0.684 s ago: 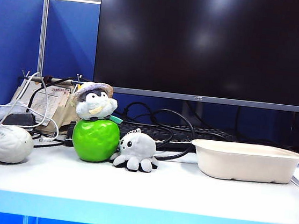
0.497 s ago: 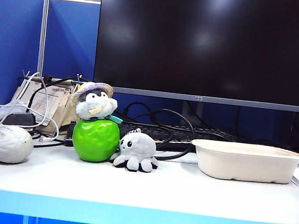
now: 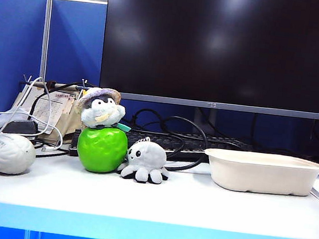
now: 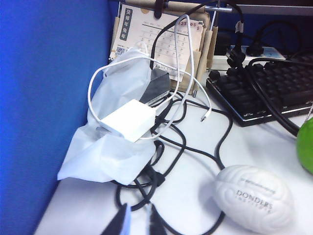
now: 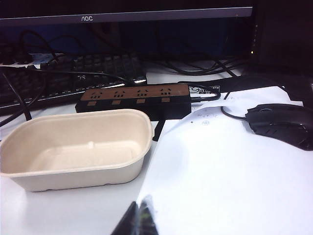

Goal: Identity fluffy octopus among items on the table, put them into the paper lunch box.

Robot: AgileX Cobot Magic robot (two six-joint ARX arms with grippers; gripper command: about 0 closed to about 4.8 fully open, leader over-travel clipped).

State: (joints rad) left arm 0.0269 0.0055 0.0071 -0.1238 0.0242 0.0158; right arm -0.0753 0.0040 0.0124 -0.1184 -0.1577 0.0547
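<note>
The fluffy octopus (image 3: 146, 161), small and light grey with black dot eyes, sits on the white table (image 3: 195, 210) just right of a green apple (image 3: 102, 149). The empty off-white paper lunch box (image 3: 262, 176) stands further right. Neither gripper appears in the exterior view. In the left wrist view my left gripper (image 4: 138, 223) hovers open and empty over tangled cables, with the octopus out of sight. In the right wrist view my right gripper (image 5: 140, 219) is shut on nothing, a little in front of the lunch box (image 5: 73, 177).
A plush bird with a tan hat (image 3: 100, 108) sits on the apple. A pale brain-shaped ball (image 3: 8, 153) lies at the far left, near a white charger (image 4: 129, 120) and black cables (image 4: 166, 161). Behind are a keyboard (image 3: 191, 140), monitor (image 3: 220, 45), power strip (image 5: 134, 95) and mouse (image 5: 281, 122).
</note>
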